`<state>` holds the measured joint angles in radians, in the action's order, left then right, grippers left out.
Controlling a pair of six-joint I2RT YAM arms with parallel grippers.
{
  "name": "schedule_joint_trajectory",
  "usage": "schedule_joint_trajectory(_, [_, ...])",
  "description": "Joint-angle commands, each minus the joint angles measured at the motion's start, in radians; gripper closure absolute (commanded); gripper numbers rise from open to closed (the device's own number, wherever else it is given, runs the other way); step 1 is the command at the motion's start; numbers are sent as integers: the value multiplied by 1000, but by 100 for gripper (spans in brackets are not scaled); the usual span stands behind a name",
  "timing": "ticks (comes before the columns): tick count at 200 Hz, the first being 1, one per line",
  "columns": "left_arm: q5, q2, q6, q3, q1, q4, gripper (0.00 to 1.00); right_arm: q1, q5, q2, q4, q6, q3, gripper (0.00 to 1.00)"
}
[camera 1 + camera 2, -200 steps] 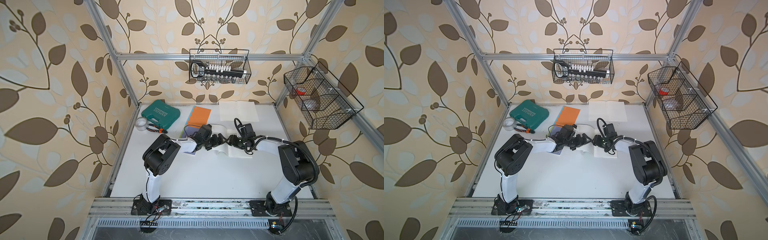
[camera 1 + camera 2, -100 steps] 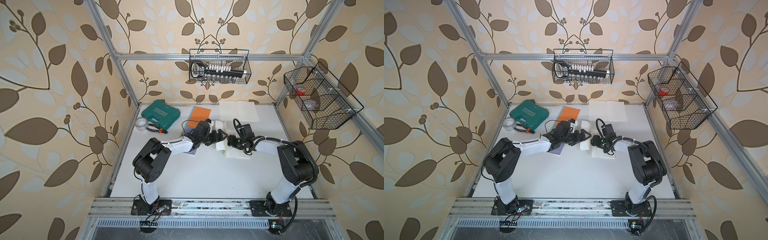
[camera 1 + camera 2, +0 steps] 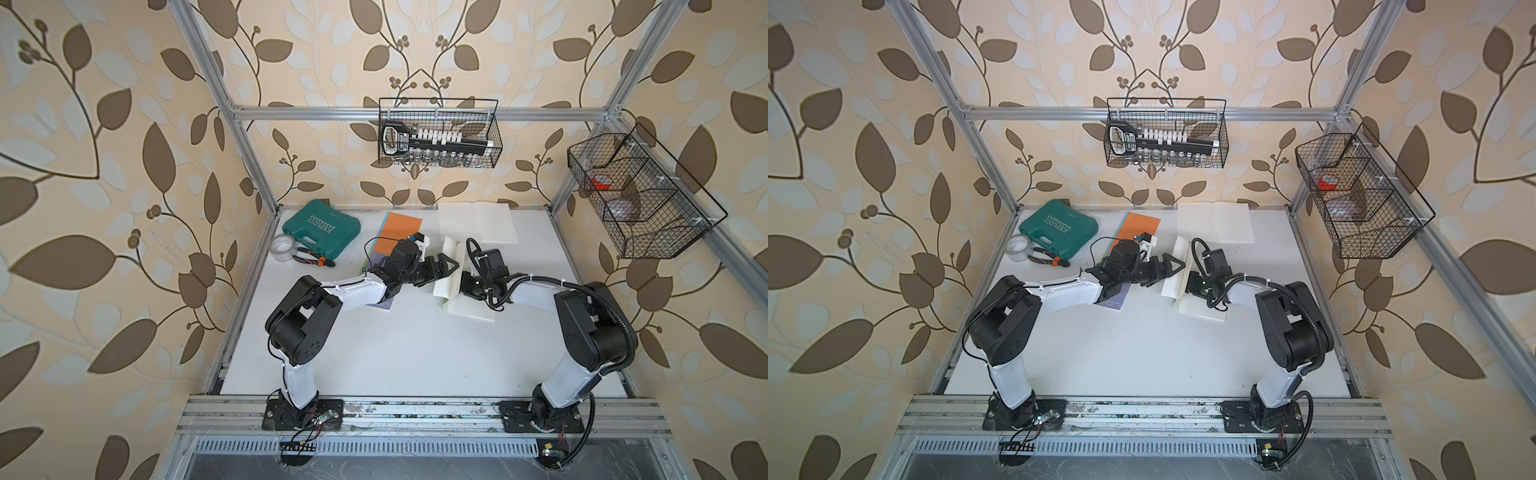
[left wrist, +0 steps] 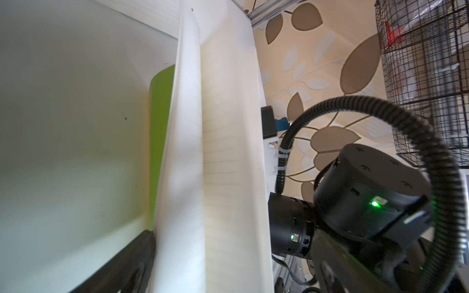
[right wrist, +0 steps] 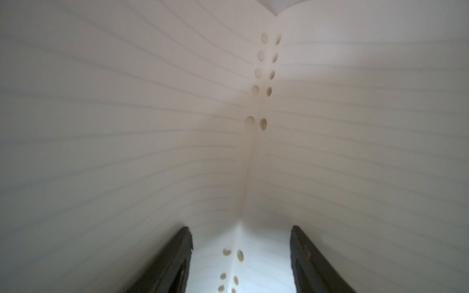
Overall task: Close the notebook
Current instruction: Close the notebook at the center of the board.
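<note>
In both top views: white lined-paper notebook (image 3: 443,289) on the white table (image 3: 395,353), right of its centre and toward the far edge. Left half raised near upright, right half flat. Left gripper (image 3: 451,266) spread wide against the raised half's outer face, gripping nothing. Right gripper (image 3: 464,285) low over the flat page, by the fold.

In the left wrist view: raised leaves thin and bowing, lime-green cover (image 4: 160,126) showing beside them, one black finger (image 4: 138,263) touching the paper.

In the right wrist view: jaws apart, straddling the punched fold, clamped on nothing.

Likely light, floppy, easily creased. Better to push on the stiffer cover near its free edge than on loose leaves.
</note>
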<state>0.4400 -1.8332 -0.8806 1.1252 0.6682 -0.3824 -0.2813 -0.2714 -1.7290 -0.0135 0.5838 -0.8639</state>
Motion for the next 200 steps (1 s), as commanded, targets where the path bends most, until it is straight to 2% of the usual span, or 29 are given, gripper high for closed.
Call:
schedule_joint_trajectory(1, [65,35,-27,-1,19,-75,3,-32,-63,-25,-115,13,51,37])
schedule_joint_trajectory(84, [112,51,-106,-28,33,-163,4,39,-139,62,-23,56,118,36])
schedule_joint_trajectory(149, [138,25,-164,-45,49,-244,4,108,-178,191,13,83,184,36])
schedule_joint_trajectory(200, [144,22,-151,-20,74,-212,4,187,-233,332,6,113,227,32])
